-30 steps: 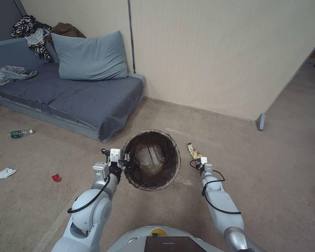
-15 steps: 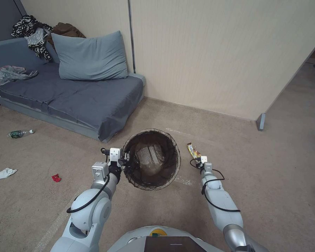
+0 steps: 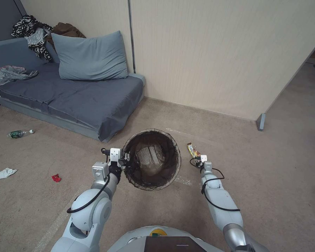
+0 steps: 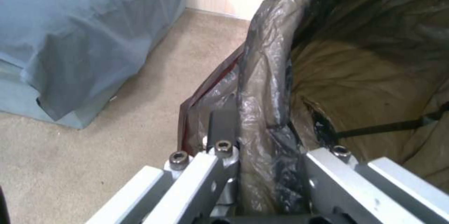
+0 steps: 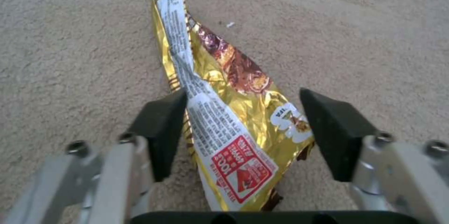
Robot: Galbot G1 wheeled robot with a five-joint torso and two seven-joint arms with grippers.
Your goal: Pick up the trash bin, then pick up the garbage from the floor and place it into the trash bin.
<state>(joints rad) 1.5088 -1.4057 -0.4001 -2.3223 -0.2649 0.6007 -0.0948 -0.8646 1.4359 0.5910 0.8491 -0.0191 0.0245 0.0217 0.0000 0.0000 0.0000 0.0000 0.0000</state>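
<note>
Left gripper (image 3: pixel 126 161) sits at centre frame in the head view, its arm bent up from the lower left, jaws clamped on the near-left rim of the trash bin (image 3: pixel 152 159); the left wrist view shows the translucent liner (image 4: pixel 262 87) pinched between the fingers (image 4: pixel 223 126). Bin mouth is tilted toward the camera. Right gripper (image 3: pixel 198 158) is extended low to the carpet (image 3: pixel 269 168), right of the bin, arm reaching from the lower right. Its jaws are apart, straddling the near end of the gold snack wrapper (image 5: pixel 220 101), which lies flat on the carpet. One finger (image 5: pixel 161 129) touches the wrapper edge. Green-labelled bottle (image 3: pixel 19 133), white tissue (image 3: pixel 5 173) and a red scrap (image 3: pixel 56 177) lie at left frame, near the sofa (image 3: pixel 80 98).
</note>
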